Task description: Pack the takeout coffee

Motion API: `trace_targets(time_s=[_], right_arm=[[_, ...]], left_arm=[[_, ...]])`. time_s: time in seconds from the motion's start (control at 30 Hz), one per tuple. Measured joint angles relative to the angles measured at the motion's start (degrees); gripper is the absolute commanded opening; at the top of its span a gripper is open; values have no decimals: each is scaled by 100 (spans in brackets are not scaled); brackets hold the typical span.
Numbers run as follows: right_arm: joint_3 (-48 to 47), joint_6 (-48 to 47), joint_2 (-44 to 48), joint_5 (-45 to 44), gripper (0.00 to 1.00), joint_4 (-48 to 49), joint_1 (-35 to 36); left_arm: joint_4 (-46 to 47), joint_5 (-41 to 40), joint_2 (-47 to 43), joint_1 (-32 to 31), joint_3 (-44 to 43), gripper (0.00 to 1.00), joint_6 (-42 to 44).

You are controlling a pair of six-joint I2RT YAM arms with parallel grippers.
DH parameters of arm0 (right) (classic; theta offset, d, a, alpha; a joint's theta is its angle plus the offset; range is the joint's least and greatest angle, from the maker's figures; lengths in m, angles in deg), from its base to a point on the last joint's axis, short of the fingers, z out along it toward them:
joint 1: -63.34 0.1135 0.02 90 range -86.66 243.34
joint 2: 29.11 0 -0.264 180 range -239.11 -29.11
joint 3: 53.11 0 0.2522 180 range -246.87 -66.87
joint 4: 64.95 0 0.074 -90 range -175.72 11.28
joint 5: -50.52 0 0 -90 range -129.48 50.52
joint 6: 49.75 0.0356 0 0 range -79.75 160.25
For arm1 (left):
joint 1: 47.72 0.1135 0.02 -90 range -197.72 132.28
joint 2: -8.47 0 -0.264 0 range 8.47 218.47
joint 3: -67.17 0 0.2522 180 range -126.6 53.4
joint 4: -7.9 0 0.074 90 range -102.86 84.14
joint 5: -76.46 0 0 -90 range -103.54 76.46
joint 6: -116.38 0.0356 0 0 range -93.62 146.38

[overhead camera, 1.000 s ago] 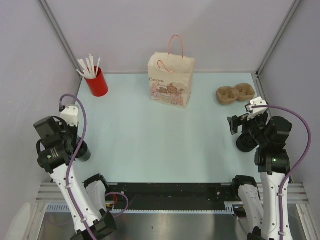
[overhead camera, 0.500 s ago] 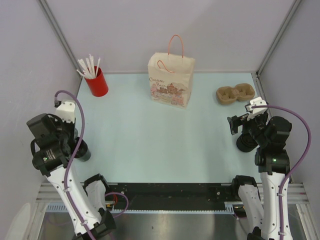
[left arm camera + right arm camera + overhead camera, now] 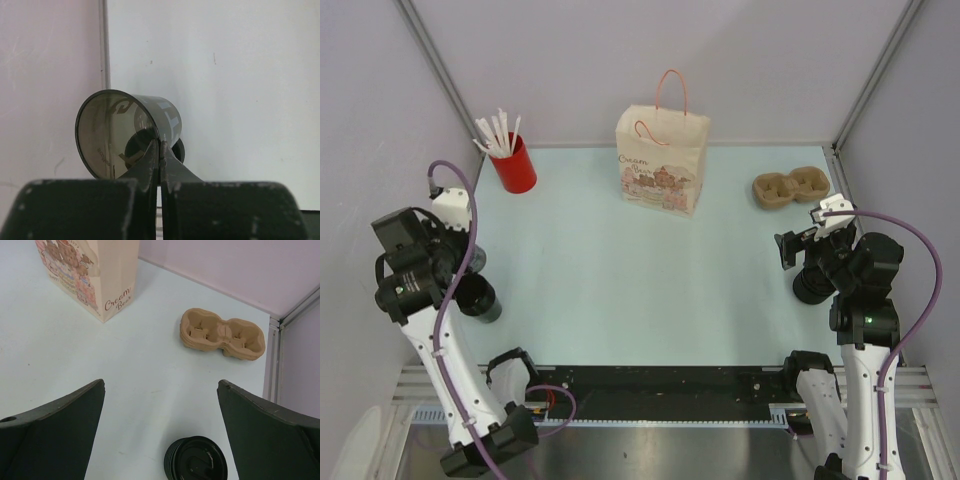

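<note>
The takeout coffee (image 3: 107, 130) is a dark smoky-grey cup, its open mouth turned toward the left wrist camera. My left gripper (image 3: 159, 145) is shut on the cup's rim wall, one finger inside and one outside. From above, the cup (image 3: 478, 299) sits under my left gripper (image 3: 468, 280) near the left wall. The paper bag (image 3: 662, 160) stands upright at the back centre, also in the right wrist view (image 3: 90, 270). My right gripper (image 3: 161, 390) is open and holds nothing; from above it (image 3: 798, 247) hovers at the right side.
A stack of black lids (image 3: 196, 459) lies just below the right fingers, partly hidden under the right arm from above (image 3: 810, 287). A brown two-cup carrier (image 3: 792, 188) rests at the back right. A red cup of white straws (image 3: 512, 160) stands at the back left.
My left arm has swung a little to the left and back toward the wall, taking the cup up and slightly back with it. The right arm has not moved.
</note>
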Motion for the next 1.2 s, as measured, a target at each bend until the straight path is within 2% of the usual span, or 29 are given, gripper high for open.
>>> trace_targets(time_s=[0.1,0.5,0.77,0.97,1.2], right_arm=[[0,0,-7,0,100,-2,0],[0,-44,-28,0,100,-37,0],[9,-52,-98,-11,100,-35,-9],[48,-85,-138,-44,100,-33,-11],[96,-103,-229,-46,100,-35,-15]], left_arm=[[61,-205,133,-496,2,0,-181],[592,-1593,682,-3368,4,0,-1145],[916,-2378,1226,-5198,11,0,-1488],[1029,-2424,1679,-6000,11,0,-1497],[1215,-2402,1799,-7178,9,0,-1200]])
